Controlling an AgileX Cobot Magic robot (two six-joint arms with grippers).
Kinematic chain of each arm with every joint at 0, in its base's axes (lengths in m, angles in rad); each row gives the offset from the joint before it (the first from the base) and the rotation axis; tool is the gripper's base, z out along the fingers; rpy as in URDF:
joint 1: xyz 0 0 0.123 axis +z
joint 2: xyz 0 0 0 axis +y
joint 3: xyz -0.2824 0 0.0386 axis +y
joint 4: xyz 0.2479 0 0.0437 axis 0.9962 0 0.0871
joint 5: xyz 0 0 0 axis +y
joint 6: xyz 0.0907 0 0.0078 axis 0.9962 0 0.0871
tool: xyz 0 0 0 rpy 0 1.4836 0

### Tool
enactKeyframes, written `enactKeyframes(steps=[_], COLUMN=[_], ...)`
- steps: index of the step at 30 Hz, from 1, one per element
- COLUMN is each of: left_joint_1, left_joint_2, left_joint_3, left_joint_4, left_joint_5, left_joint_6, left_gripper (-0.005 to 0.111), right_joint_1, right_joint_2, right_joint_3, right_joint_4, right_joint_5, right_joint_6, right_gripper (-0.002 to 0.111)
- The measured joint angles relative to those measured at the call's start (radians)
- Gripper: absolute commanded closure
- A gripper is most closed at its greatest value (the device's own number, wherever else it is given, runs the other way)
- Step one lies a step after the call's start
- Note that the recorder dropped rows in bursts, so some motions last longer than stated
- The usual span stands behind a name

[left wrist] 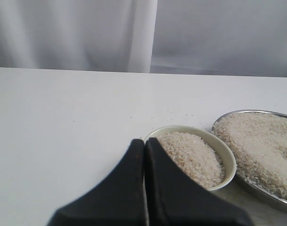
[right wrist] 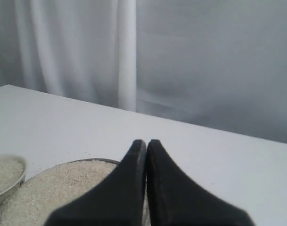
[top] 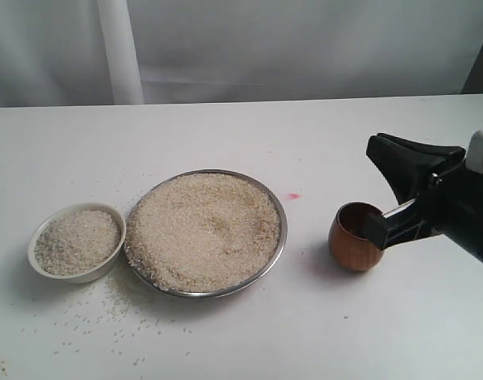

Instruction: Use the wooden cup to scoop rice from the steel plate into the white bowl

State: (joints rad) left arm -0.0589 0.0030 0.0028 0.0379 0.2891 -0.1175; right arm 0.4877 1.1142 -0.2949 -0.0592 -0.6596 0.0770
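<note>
left arm: out of the exterior view. from its wrist camera i see the left gripper (left wrist: 144,141) well above the table (top: 226,127), fingers pressed together, nothing between them, tips pointing at the near rim of the white bowl (top: 77,207).

white bowl: far left, upright, well filled with rice. it sits hard against the left edge of the steel plate (top: 282,237); i cannot tell whether the rims touch.

steel plate: centre of the table, heaped nearly rim to rim with rice (top: 206,229). loose grains (top: 115,309) are scattered on the table in front of the bowl and plate.

small pink mark (top: 293,195) on the table just right of the plate.

wooden cup (top: 354,245): upright, mouth up, well apart from the plate on its right side.

right arm: comes in high from the right edge, reaching leftward. one black finger (top: 388,228) overlaps the cup's rim in the exterior view but does not touch it, with another black part (top: 404,154) above it. in its wrist view the right gripper (right wrist: 146,141) is closed narrow, fingers together, and the cup is not visible there. it does not grip the cup.
</note>
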Motion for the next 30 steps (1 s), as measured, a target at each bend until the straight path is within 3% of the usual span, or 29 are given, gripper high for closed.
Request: enactKeyframes(steps=[5, 12, 21, 30], left_joint_1=[0.0, 0.0, 0.0, 0.0], left_joint_2=[0.0, 0.0, 0.0, 0.0], left_joint_3=[0.0, 0.0, 0.0, 0.0], left_joint_4=[0.0, 0.0, 0.0, 0.0], left_joint_5=[0.0, 0.0, 0.0, 0.0], left_joint_6=[0.0, 0.0, 0.0, 0.0], left_gripper=[0.107, 0.107, 0.107, 0.107], right_joint_1=[0.0, -0.026, -0.166, -0.179], right_joint_2=[-0.187, -0.465, -0.809, -1.008], right_joint_3=[0.002, 0.002, 0.166, 0.289], right_joint_4=[0.047, 0.045, 0.047, 0.051], right_joint_5=[0.373, 0.558, 0.599, 0.601], right_joint_6=[-0.058, -0.118, -0.077, -0.077], right_gripper=[0.108, 0.108, 0.108, 0.108])
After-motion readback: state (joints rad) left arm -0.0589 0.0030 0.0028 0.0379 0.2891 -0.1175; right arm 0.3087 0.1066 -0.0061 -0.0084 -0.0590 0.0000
